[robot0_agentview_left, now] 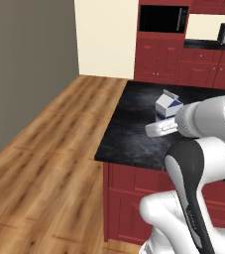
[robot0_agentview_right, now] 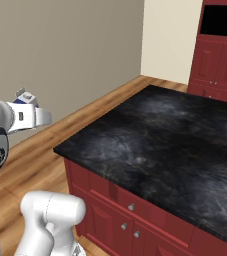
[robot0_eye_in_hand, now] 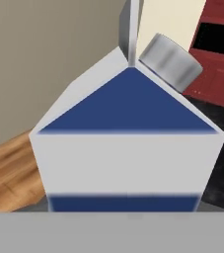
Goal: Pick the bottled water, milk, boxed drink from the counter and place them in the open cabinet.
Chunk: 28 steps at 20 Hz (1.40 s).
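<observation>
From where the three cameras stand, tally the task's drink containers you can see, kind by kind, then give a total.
Milk cartons: 1, the milk, at the gripper, above the counter
Bottled waters: 0
Boxed drinks: 0
Total: 1

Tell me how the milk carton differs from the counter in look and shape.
The milk carton is white with blue bands; the counter is glossy black and marbled. The milk carton is a small box with a peaked top and a grey cap; the counter is a broad flat slab over red cabinets. Both have straight edges.
</observation>
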Motion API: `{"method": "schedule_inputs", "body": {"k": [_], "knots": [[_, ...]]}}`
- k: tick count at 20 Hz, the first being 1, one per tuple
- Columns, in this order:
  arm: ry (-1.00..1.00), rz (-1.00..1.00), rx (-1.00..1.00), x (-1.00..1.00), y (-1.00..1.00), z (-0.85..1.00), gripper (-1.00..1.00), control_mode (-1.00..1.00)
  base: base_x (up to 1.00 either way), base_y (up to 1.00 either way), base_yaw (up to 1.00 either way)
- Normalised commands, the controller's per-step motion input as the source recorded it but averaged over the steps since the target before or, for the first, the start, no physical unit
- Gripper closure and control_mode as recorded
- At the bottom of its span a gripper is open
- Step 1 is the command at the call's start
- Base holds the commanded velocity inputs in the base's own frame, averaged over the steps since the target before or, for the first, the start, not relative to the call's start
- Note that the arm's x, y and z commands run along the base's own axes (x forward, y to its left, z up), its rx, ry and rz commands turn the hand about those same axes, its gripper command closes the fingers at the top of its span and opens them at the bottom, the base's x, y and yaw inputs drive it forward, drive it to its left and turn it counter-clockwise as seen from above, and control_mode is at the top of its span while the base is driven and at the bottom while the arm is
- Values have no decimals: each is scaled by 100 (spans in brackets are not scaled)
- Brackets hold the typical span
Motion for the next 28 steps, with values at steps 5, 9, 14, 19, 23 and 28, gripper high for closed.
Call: {"method": "schedule_inputs", "body": {"k": [5,9,14,19,23,28], "knots": [[-4,0,0,-28,0,12,100,-100,0,0,0],[-2,0,0,-18,-2,6,100,-100,0,0,0],[0,0,0,-12,-1,4,100,-100,0,0,0],[-2,0,0,-19,0,6,100,-100,0,0,0],[-4,0,0,-20,-1,6,100,-100,0,0,0],[0,0,0,-5,0,0,100,-100,0,0,0]]}}
